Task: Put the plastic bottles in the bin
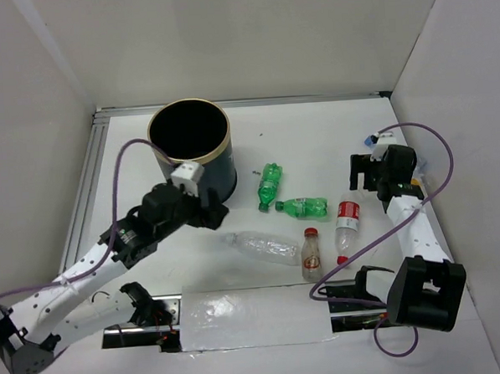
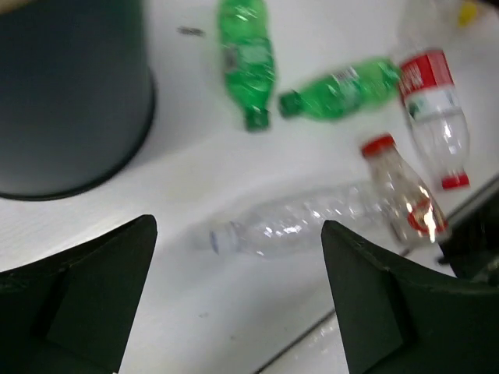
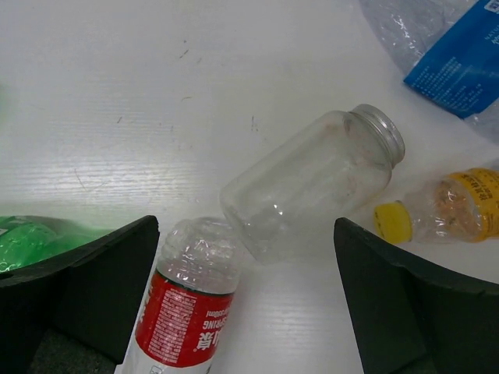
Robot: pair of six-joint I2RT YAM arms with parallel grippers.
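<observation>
Resting near the dark, gold-rimmed bin [image 1: 228,139] are seen green bottles [image 1: 269,184], a red-labelled bottle [image 1: 347,224], a brownish red-capped bottle [image 1: 311,252] and a crumpled clear bottle [image 1: 261,246]; the left gripper [image 1: 218,214] and right gripper [image 1: 358,173] are held open.

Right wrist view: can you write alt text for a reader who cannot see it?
A clear silver-capped jar lies on its side on the white table, framed by the open right claw. The red-labelled bottle lies beside its base. A yellow-capped bottle and a blue-labelled crumpled bottle sit to the right, and a green bottle is at the left edge.
</observation>
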